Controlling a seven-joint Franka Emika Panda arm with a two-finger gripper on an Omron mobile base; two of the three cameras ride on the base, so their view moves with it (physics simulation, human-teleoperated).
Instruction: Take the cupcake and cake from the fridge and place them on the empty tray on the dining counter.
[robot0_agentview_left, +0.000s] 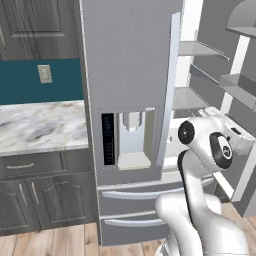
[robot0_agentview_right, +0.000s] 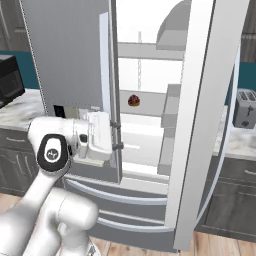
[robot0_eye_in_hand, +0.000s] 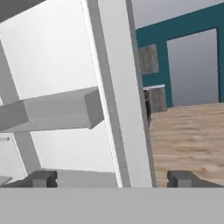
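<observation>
Inside the open fridge (robot0_agentview_right: 70, 60), the cake (robot0_agentview_right: 133, 100) is seen shelved; the gripper (robot0_eye_in_hand: 111, 179) is held wide, empty.

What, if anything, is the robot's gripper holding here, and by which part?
Nothing. The gripper is open, with empty fingers; the cake sits untouched on a shelf inside the fridge.

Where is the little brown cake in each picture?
Left base view: not in it.
Right base view: the cake sits on a white shelf inside the open fridge, about mid-picture, right of the left door.
Hand view: not in it.
Shared landmark: the grey fridge door with the water dispenser.
</observation>
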